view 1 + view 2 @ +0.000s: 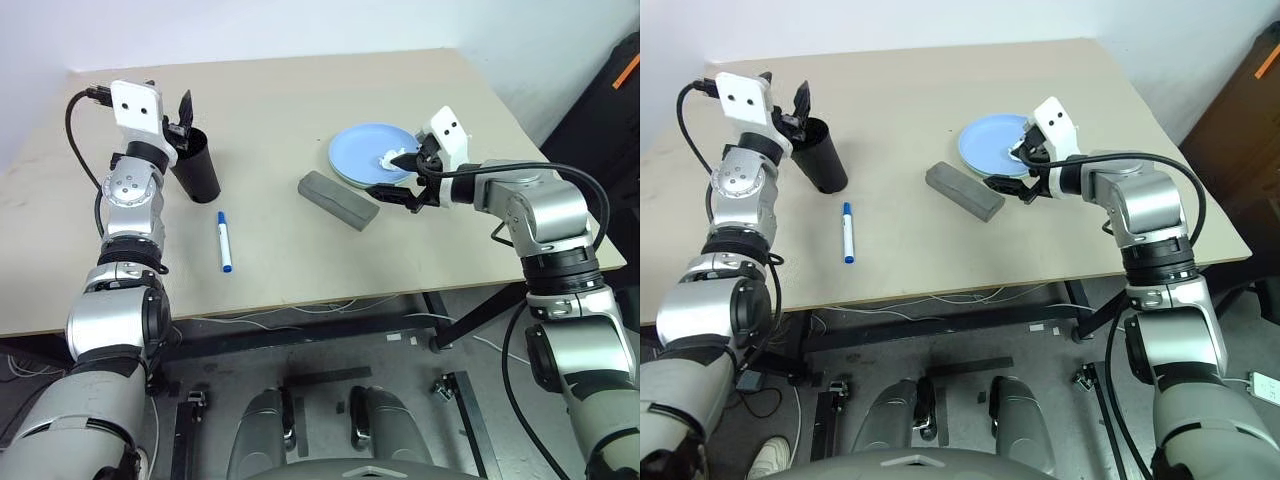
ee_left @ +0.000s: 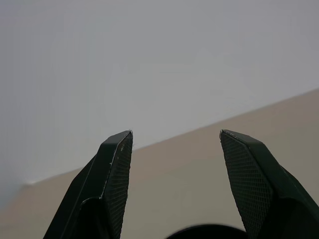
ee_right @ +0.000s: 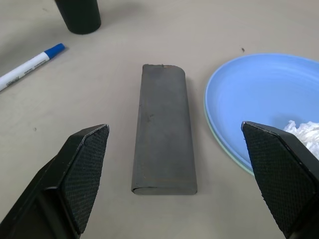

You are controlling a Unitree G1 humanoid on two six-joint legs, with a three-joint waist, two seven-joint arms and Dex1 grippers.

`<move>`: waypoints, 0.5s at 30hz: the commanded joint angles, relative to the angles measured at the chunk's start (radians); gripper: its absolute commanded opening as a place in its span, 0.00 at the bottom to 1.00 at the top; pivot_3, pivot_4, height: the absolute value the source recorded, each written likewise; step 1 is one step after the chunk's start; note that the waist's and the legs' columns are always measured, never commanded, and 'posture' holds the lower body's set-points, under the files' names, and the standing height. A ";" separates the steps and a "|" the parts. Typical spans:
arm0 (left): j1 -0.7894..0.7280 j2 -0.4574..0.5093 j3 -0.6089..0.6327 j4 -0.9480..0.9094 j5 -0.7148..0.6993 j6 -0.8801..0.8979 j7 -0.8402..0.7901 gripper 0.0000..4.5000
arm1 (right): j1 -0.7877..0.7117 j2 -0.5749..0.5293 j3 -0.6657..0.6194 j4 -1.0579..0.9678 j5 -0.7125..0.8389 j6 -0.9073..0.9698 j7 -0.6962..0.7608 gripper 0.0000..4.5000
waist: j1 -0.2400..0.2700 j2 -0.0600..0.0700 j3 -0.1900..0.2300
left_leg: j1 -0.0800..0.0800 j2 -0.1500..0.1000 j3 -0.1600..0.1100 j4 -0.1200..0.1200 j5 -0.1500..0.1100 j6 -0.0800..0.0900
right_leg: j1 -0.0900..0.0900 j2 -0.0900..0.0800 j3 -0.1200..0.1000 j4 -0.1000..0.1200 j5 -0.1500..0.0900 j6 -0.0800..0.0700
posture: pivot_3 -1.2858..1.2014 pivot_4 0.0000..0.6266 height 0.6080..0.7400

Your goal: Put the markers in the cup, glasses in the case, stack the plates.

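Note:
A tall black cup [image 1: 197,165] stands at the back left of the table. My left gripper [image 1: 180,118] hovers right over its rim, open with nothing between its fingers [image 2: 117,164]. A white marker with a blue cap [image 1: 225,241] lies flat in front of the cup. The grey case [image 1: 338,200] lies shut in the middle. The light blue plate [image 1: 360,150] rests on the mint green plate [image 3: 227,155], with a white paper wad [image 1: 392,157] on it. My right gripper [image 3: 175,126] is wide open by the plates' near edge, pointing at the case. The glasses are out of view.
The table's front edge [image 1: 300,305] runs in front of the marker and the case. A dark bag or case [image 1: 610,110] stands off the table at the far right. Bare tabletop lies between the cup and the plates.

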 commanded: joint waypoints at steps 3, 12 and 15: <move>0.073 0.004 -0.004 -0.275 -0.102 0.152 -0.186 0.65 | -0.022 -0.010 -0.031 -0.022 0.016 0.000 0.007 1.00 | -0.001 0.000 0.000 | 0.000 0.000 0.000 0.000 0.000 0.000 | 0.000 0.000 0.000 0.000 0.000 0.000 | 0.52 0.24 1.00; 0.399 0.019 0.023 -1.178 -0.209 0.896 0.030 0.65 | -0.002 -0.016 -0.036 -0.034 0.036 -0.018 0.049 1.00 | -0.005 0.000 0.000 | 0.002 0.000 -0.001 0.001 0.000 0.000 | 0.002 0.001 0.001 0.002 0.000 0.001 | 0.52 0.24 1.00; 0.452 -0.008 0.029 -1.381 -0.214 1.100 0.149 0.65 | -0.006 -0.025 -0.035 -0.030 0.034 -0.032 0.070 1.00 | 0.000 0.000 0.000 | 0.003 0.000 -0.002 0.002 0.000 0.000 | 0.003 0.001 0.000 0.002 0.000 0.001 | 0.52 0.24 1.00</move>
